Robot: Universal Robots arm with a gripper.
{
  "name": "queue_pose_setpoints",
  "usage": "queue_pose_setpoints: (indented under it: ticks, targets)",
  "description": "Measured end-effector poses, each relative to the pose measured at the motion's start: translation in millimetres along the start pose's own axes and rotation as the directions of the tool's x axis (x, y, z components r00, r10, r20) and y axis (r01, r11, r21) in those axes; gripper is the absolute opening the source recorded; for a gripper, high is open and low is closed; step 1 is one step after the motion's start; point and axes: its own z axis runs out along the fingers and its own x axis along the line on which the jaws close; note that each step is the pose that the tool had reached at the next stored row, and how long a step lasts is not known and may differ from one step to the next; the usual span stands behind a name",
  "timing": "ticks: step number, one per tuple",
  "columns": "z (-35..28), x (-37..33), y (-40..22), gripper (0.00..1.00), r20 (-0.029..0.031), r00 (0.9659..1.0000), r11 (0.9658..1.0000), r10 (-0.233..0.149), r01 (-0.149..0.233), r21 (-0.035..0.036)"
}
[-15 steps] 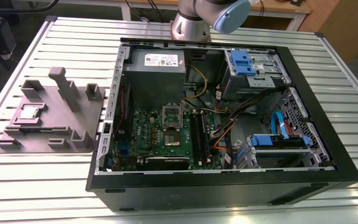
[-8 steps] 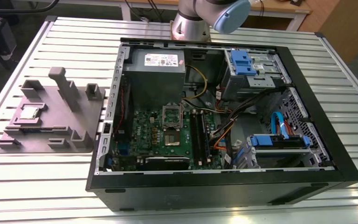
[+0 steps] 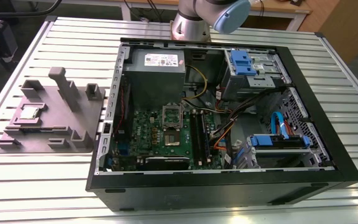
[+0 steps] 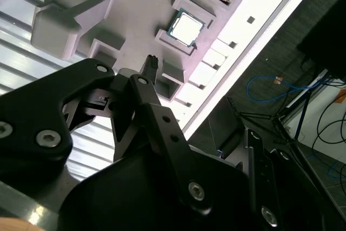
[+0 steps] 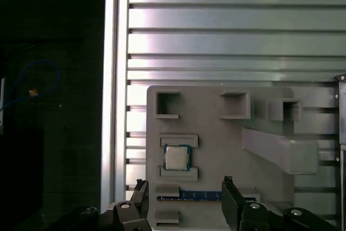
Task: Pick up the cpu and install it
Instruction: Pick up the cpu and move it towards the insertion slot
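1. While the black two-fingered gripper (image 5: 185, 203) hangs over the fixture, its jaws stand released, spread apart and grasping nothing.
2. Both wrist views show the cpu (image 5: 176, 158) (image 4: 187, 27), a small square chip with a silver-grey metal top. It lies flat in a framed recess of the pale grey moulded plastic fixture (image 5: 227, 144), apart from the fingertips.
3. In the exterior view, that fixture rests on the slatted aluminium table (image 3: 42, 182), just beside the open black computer case (image 3: 229, 193), at its nine o'clock.
4. Inside the case, the green motherboard (image 3: 157, 140) lies flat. The grey boxy power supply (image 3: 156, 70) stands at its twelve o'clock.
5. A silver arm column (image 3: 191, 23) rises at twelve o'clock of the case.
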Motion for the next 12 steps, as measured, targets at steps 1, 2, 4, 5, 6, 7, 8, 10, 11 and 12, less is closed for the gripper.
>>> queue_pose_setpoints:
  ticks: [1,2,4,5,6,7,8,10,11,12]
  targets:
    - [0.7,0.0,0.0,0.65,0.0001,1.0,1.0,0.0,0.0,0.0]
    - [1.4,0.0,-0.1,0.65,0.0,1.0,1.0,0.0,0.0,0.0]
    - [3.2,-0.1,-0.2,0.65,-0.0001,1.0,1.0,-0.005,0.005,0.0]
    - [3.8,-0.1,-0.2,0.65,-0.0005,1.0,1.0,-0.009,0.009,0.0002]
    - [4.2,-0.1,-0.2,0.65,-0.0007,0.9999,0.9999,-0.013,0.013,0.0003]
    - [4.4,0.0,-0.2,0.65,-0.0008,0.9999,0.9999,-0.013,0.013,0.0003]
    - [4.6,0.0,-0.2,0.65,-0.0008,0.9999,0.9999,-0.014,0.014,0.0003]
    - [4.9,0.0,-0.2,0.65,-0.0007,0.9999,0.9999,-0.014,0.014,0.0002]
    - [5.8,-0.1,-0.3,0.65,-0.0006,0.9999,0.9999,-0.014,0.014,0.0002]
    - [5.8,-0.1,-0.3,0.65,-0.0006,0.9999,0.9999,-0.014,0.014,0.0002]
